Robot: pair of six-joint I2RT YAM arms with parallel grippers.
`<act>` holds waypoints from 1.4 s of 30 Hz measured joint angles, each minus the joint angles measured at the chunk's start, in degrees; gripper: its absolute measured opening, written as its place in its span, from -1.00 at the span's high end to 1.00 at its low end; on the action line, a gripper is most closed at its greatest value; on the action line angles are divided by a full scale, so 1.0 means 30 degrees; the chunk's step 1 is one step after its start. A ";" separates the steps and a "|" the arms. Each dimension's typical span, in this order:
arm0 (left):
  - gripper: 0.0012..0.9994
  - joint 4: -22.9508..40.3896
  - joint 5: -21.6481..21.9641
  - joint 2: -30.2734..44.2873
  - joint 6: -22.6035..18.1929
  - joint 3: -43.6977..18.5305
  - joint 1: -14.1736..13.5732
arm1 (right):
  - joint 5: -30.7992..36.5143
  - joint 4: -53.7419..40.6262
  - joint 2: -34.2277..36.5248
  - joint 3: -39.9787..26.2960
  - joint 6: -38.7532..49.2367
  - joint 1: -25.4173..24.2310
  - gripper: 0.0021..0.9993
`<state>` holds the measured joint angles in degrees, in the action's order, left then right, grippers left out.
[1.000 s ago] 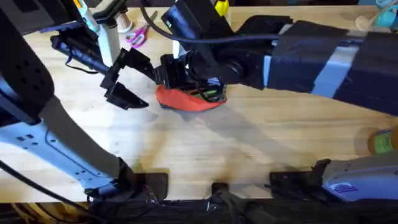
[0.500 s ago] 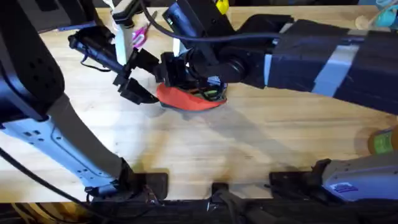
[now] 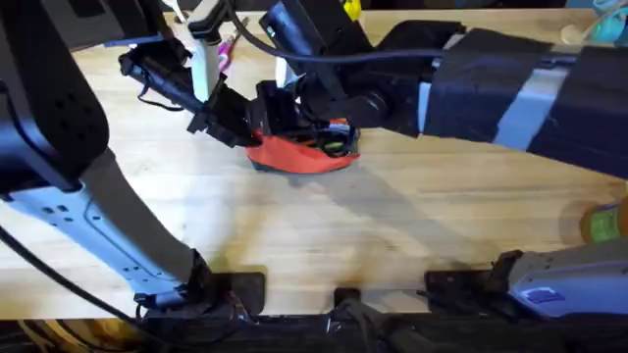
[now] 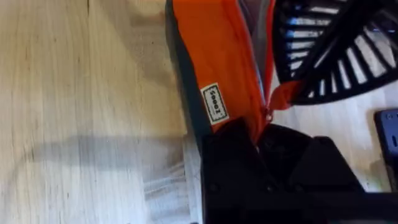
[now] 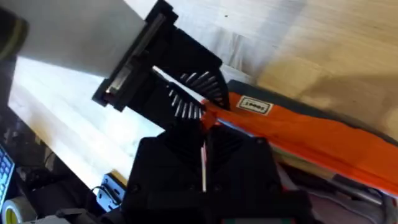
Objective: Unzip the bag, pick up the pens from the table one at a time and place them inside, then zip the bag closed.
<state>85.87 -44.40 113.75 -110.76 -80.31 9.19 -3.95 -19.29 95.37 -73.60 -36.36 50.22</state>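
Overhead, the bag lies on the tabletop left of centre and toward the far side. My left jaws come in at its left end, and my right jaws reach across from the right and hang over its far edge. Something green shows at its right end, but I cannot tell whether that is a pen. In my left wrist view the bag is soft orange cloth with a darker strip along one edge and a small white label. A grey lining shows along its mouth, so I judge the zipper at least partly open. My left jaws are pressed together on the pointed end of the cloth, right beside the zipper's end. In my right wrist view the bag runs away to the right, its surface slack and creased. My right jaws sit at the same end, close against the left ones, and are shut, but I cannot tell whether they are pinching anything. I judge this pouch light and limp. It would slide on the smooth wood and bunch up under a one-sided pull. So one side should anchor the cloth at the end seam while the other takes the small zipper tab, not the loose fabric.
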 joint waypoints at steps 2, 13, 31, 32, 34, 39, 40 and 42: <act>0.91 0.0011 0.0015 0.0000 0.0030 0.0000 -0.0022 | -0.0026 -0.0372 0.0000 0.0000 0.0000 -0.0147 0.94; 0.91 0.0062 -0.0321 0.0000 0.0048 0.0000 -0.0022 | -0.0849 -0.2618 -0.0408 0.0000 0.0579 -0.2522 0.94; 0.91 0.0084 0.0001 0.0189 0.0052 0.0007 -0.0073 | 0.1302 -0.6200 -0.2047 0.0000 0.1355 -0.7287 0.94; 0.91 0.0084 0.0011 0.0189 0.0052 0.0007 -0.0073 | 0.1321 -0.6206 -0.2047 0.0000 0.1355 -0.7315 0.94; 0.91 0.0084 0.0022 0.0189 0.0045 0.0007 -0.0073 | 0.1337 -0.6199 -0.2054 0.0000 0.1356 -0.7337 0.94; 0.91 0.0084 0.0022 0.0189 0.0052 0.0007 -0.0073 | 0.1192 -0.6125 -0.2085 0.0000 0.1557 -0.7198 0.94; 0.91 0.0084 0.0022 0.0189 0.0051 0.0007 -0.0073 | 0.1020 -0.6085 -0.2153 0.0000 0.1699 -0.7135 0.89; 0.91 0.0084 0.0022 0.0189 0.0052 0.0007 -0.0073 | 0.0495 -0.6009 -0.2404 0.0000 0.2055 -0.6997 0.49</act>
<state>86.13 -44.34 114.32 -110.61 -80.29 8.97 -2.47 -37.32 88.16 -73.60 -30.19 29.23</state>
